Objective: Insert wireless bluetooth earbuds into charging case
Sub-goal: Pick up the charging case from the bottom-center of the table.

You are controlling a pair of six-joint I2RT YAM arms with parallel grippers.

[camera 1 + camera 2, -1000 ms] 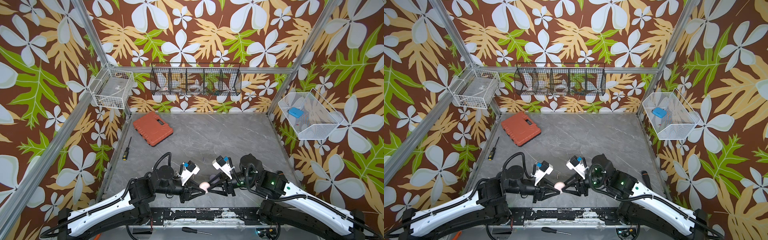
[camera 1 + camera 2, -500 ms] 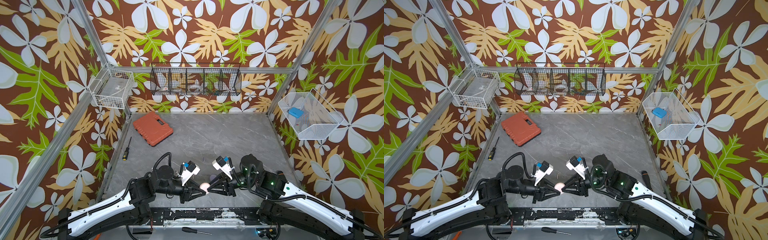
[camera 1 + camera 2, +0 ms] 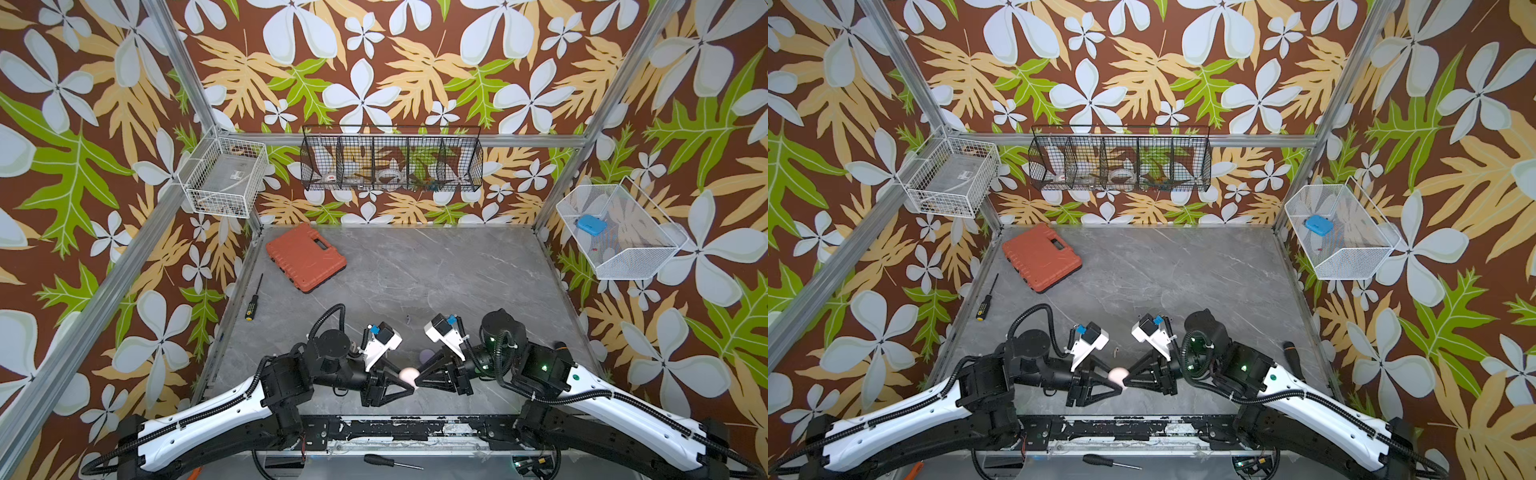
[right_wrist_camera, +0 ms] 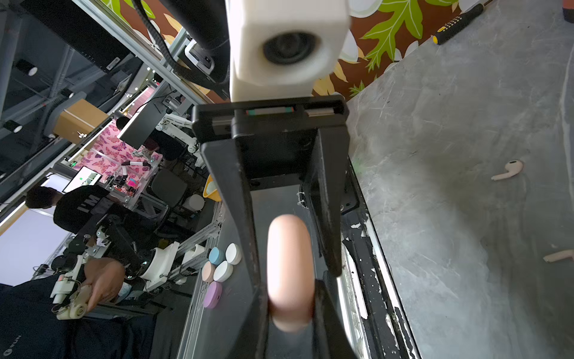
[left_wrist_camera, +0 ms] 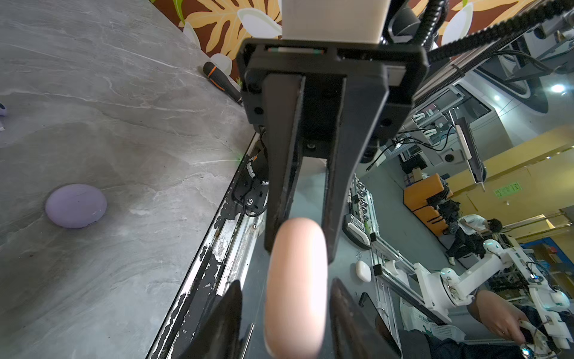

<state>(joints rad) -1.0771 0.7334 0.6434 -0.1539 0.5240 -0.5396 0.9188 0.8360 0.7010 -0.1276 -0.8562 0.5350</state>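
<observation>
The right pincer [image 4: 291,298] is clamped on the pink charging case [image 3: 407,373], a pad pressed against each flat face, holding it in the air. Facing it head-on, the left pincer [image 5: 284,298] stands spread around the same case. A gap shows between each of its fingers [image 5: 226,320] and the pink shell, so it grips nothing.

In both top views the two meet at 6 o'clock on the grey marbled surface [image 3: 415,274], close to the front rail. A lavender case [image 3: 426,355] rests on the surface at 1 o'clock from the pink one, just beside it.

A pink earbud [image 4: 509,170] and a second pink earbud [image 4: 559,256] lie loose on the surface, apart from each other and outside either case.

Further out, a red tool case [image 3: 305,257] sits at 10 o'clock and a yellow-and-black screwdriver [image 3: 252,297] at the 9 o'clock edge. An orange-banded screwdriver [image 3: 1292,357] lies at the 4 o'clock edge.
</observation>
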